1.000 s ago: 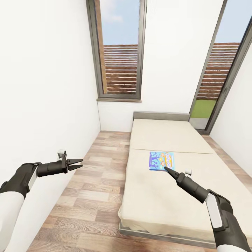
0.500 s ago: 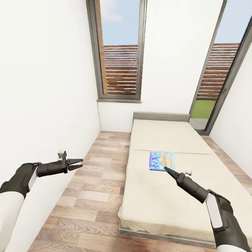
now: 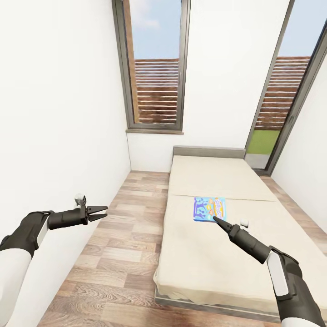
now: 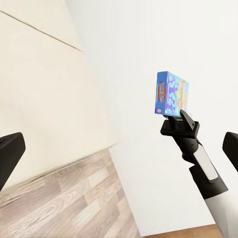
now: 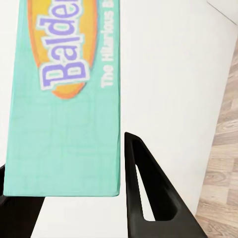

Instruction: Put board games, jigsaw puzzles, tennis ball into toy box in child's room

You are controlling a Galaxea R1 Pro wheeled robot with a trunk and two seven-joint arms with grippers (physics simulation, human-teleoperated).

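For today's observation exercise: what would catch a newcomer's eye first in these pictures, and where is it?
The bright blue board game is held up in the right gripper, in front of the beige bed, the only strong colour there. The right gripper sits at the box's near edge, one of its jaws on each side of that edge in the right wrist view. The left gripper hangs open over the wood floor.

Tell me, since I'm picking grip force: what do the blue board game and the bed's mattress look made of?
The blue board game looks like printed cardboard: flat, sharp-edged, with glossy lettering in the right wrist view. The mattress looks like matte beige fabric, with a seam across it; its softness can't be judged.
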